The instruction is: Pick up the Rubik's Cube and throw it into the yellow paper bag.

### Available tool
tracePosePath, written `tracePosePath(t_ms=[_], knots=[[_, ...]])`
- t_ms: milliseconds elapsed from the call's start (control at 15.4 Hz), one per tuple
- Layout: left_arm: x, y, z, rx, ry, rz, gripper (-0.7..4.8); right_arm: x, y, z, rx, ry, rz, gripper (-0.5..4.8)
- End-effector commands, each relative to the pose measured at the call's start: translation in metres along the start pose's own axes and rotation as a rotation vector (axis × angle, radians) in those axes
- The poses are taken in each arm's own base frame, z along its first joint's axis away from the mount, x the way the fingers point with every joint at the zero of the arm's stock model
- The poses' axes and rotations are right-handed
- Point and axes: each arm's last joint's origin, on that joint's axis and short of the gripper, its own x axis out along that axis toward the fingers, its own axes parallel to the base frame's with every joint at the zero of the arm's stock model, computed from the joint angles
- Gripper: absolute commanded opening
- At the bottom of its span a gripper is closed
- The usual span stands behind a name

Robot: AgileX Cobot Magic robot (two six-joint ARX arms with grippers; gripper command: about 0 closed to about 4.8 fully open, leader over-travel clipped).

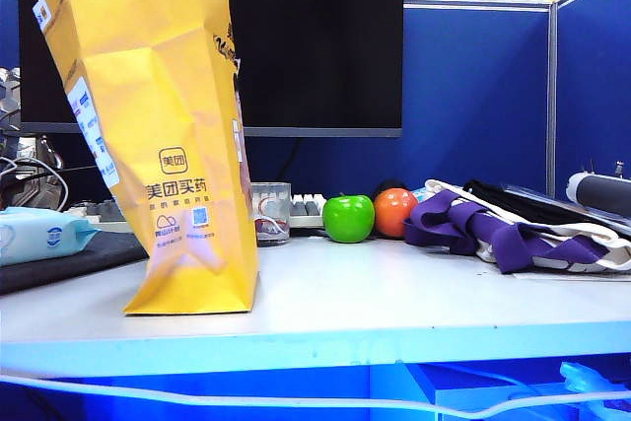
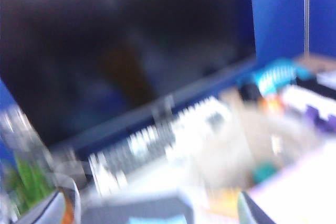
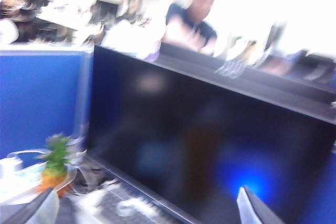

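The yellow paper bag [image 1: 163, 135] stands tall and creased on the left of the white table, leaning slightly, its dark logo and small blue square low on its side. The Rubik's Cube is out of view in every frame. Neither arm shows in the exterior view. Both wrist views are blurred. My left gripper [image 2: 157, 211] is open, its fingertips [image 2: 65, 208] spread wide, facing the monitor and keyboard with nothing between them. My right gripper [image 3: 147, 208] is open too, its fingertips [image 3: 252, 205] far apart before the dark screen, holding nothing.
A green apple [image 1: 348, 218] and an orange [image 1: 394, 212] sit mid-table, next to a purple and white cloth heap [image 1: 513, 229]. A glass [image 1: 270, 212] and keyboard [image 1: 308, 210] lie under the monitor [image 1: 315, 36]. A wipes pack [image 1: 39, 236] lies far left.
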Motion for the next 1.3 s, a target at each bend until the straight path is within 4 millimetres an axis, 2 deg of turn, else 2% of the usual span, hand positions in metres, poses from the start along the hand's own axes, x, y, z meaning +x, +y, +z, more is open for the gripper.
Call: tracePosePath(t_ms=[65,194,259,389,583,648,777,842,907,972,1036,1101,1166,1296], knots=[[-0.006,-0.01,-0.02,-0.045,0.007,0.003,4.36,-0.058,0.01,-0.01,-0.02,-0.002,-0.144,4.79],[-0.018,-0.02,-0.03,-0.042,-0.01,0.04,4.35,-0.105,0.026,-0.048,0.016,-0.072,-0.201,4.79],[-0.022,-0.024,-0.035,-0.044,-0.017,0.057,4.36,-0.124,0.036,-0.078,0.078,-0.14,-0.21,4.79],[-0.022,-0.03,-0.056,-0.093,-0.008,0.07,4.35,-0.143,0.051,-0.141,0.134,-0.199,-0.216,4.79],[-0.017,-0.035,-0.082,-0.159,-0.034,0.09,4.35,-0.143,0.063,-0.219,0.206,-0.113,-0.27,4.79],[-0.012,-0.034,-0.092,-0.164,-0.033,0.109,4.33,-0.139,0.065,-0.234,0.212,-0.079,-0.268,4.79],[-0.003,-0.035,-0.109,-0.187,-0.001,0.072,3.58,-0.13,0.068,-0.26,0.223,0.03,-0.261,4.79],[-0.001,-0.035,-0.114,-0.197,0.02,0.078,3.57,-0.126,0.068,-0.27,0.228,0.088,-0.257,4.79],[0.0,-0.035,-0.118,-0.204,0.041,0.102,2.98,-0.12,0.07,-0.284,0.234,0.156,-0.249,4.79],[0.0,-0.035,-0.118,-0.205,0.044,0.1,1.2,-0.116,0.07,-0.291,0.241,0.205,-0.238,3.48],[0.0,-0.035,-0.119,-0.206,0.047,0.1,0.29,-0.113,0.072,-0.297,0.247,0.243,-0.209,2.2],[0.0,-0.035,-0.119,-0.207,0.048,0.099,0.25,-0.11,0.073,-0.302,0.257,0.269,-0.154,0.64],[0.0,-0.035,-0.119,-0.206,0.051,0.098,0.25,-0.108,0.074,-0.304,0.261,0.284,-0.138,-0.05],[0.0,-0.035,-0.119,-0.208,0.054,0.099,0.25,-0.106,0.074,-0.308,0.264,0.303,-0.138,-0.05]])
